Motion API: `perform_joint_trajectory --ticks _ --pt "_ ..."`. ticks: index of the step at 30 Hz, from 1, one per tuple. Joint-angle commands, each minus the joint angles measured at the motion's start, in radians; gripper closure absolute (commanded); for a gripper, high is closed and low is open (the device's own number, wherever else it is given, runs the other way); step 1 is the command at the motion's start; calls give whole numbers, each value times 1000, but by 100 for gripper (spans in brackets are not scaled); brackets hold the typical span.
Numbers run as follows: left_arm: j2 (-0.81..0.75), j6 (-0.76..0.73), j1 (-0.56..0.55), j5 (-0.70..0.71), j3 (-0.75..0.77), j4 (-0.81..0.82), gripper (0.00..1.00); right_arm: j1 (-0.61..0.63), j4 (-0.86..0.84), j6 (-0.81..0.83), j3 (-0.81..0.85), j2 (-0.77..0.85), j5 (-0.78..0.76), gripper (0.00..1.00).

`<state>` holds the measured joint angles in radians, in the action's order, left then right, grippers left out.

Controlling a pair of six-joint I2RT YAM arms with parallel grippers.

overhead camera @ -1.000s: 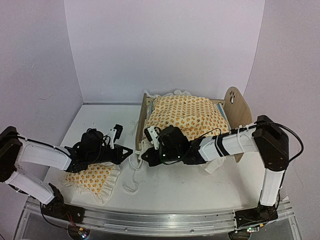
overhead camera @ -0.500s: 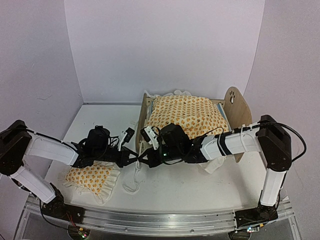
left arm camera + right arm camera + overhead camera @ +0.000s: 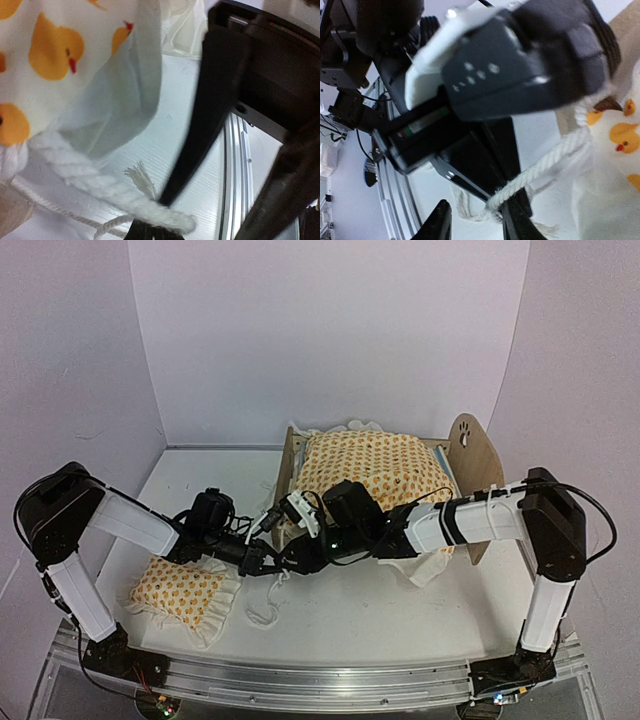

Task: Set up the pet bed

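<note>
From the top view you cannot tell how the jaws stand: the left gripper (image 3: pixel 266 565) and right gripper (image 3: pixel 289 559) merge into one dark cluster. The blanket (image 3: pixel 370 468) hides nearly all the mattress (image 3: pixel 441 456) of the pet bed (image 3: pixel 478 455). The right wrist view's bottom edge cuts off its fingers (image 3: pixel 441 222).

Bright, even light falls from overhead in the top view; the white table (image 3: pixel 400 612) shows only soft, pale shadows beneath the arms and no glare; the walls carry a faint lilac tint; detail stays fairly crisp to the corners. The left wrist view is very close and smeared; the dark fingers (image 3: pixel 200 125) and duck-print blanket (image 3: pixel 55 60) lack sharp edges. In the right wrist view the near grey housing (image 3: pixel 520 75) is soft, with small glints; the rope (image 3: pixel 547 162) is sharper.
</note>
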<state>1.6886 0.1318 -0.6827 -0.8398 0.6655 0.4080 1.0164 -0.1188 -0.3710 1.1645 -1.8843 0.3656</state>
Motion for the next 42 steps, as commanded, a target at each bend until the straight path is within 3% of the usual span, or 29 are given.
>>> perform_joint_trajectory --ticks 1,5,9,14,21,24,26,29,31,37,42 --pt "22 -49 21 -144 74 28 100 -45 81 138 -43 116 -35 52" --pt "36 -42 25 -173 97 28 100 -59 118 271 -94 138 -63 36" --pt "45 -29 26 -174 105 27 100 -65 119 360 -107 116 -87 37" --pt "55 -13 26 -186 109 28 100 -63 74 425 -78 51 27 43" --pt "45 0 26 -191 103 26 100 -62 17 393 -24 -18 55 68" --pt "26 20 26 -148 90 25 100 -62 -9 335 -44 -8 38 98" --pt "-11 66 33 -18 61 19 93 -64 -7 286 -69 15 -3 100" --pt "-108 162 36 166 -15 15 61 -64 -13 194 -123 74 -47 100" --pt "-178 251 19 288 -71 10 51 -64 -13 126 -149 101 -66 100" --pt "-304 413 -180 644 -174 -50 43 -63 -27 -19 -158 149 -62 100" --pt "-260 389 -357 886 -141 -88 42 -60 -67 -77 -140 156 -1 100"
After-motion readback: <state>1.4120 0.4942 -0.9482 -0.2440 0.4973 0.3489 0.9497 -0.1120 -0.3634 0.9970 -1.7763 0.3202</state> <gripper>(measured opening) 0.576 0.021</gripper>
